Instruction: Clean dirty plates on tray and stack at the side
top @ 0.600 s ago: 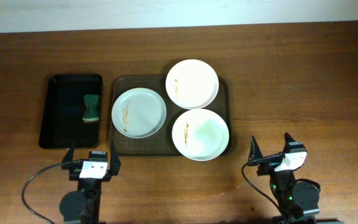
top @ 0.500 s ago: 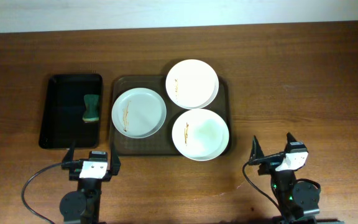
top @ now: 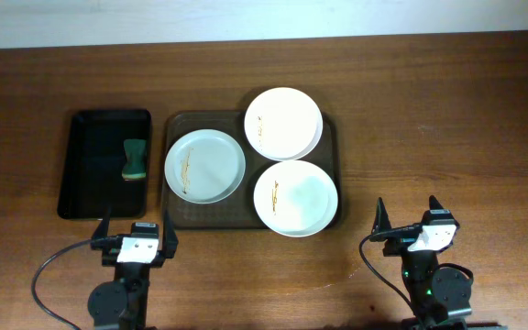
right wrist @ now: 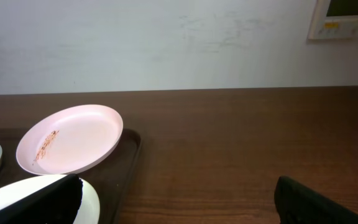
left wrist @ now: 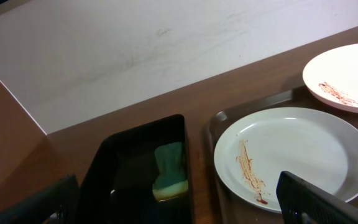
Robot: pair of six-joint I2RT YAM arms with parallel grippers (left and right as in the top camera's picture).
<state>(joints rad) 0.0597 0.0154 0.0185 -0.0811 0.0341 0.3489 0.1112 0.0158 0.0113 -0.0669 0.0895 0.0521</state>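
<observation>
Three white dirty plates lie on the dark brown tray (top: 174, 213): one at the left (top: 204, 165), one at the back right (top: 284, 123), one at the front right (top: 295, 198). Each has a thin brownish smear. The left plate (left wrist: 294, 155) and back plate (left wrist: 347, 76) show in the left wrist view; the back plate (right wrist: 70, 138) and front plate (right wrist: 39, 198) show in the right wrist view. My left gripper (top: 134, 231) is open and empty, in front of the tray's left corner. My right gripper (top: 409, 218) is open and empty, to the right of the front plate.
A smaller black tray (top: 85, 192) stands left of the brown tray and holds a green sponge (top: 135, 159). It also shows in the left wrist view (left wrist: 123, 180) with the sponge (left wrist: 171, 171). A white wall runs along the table's far edge.
My right gripper has shifted slightly to the right. The plates, the trays and the left arm have not moved.
</observation>
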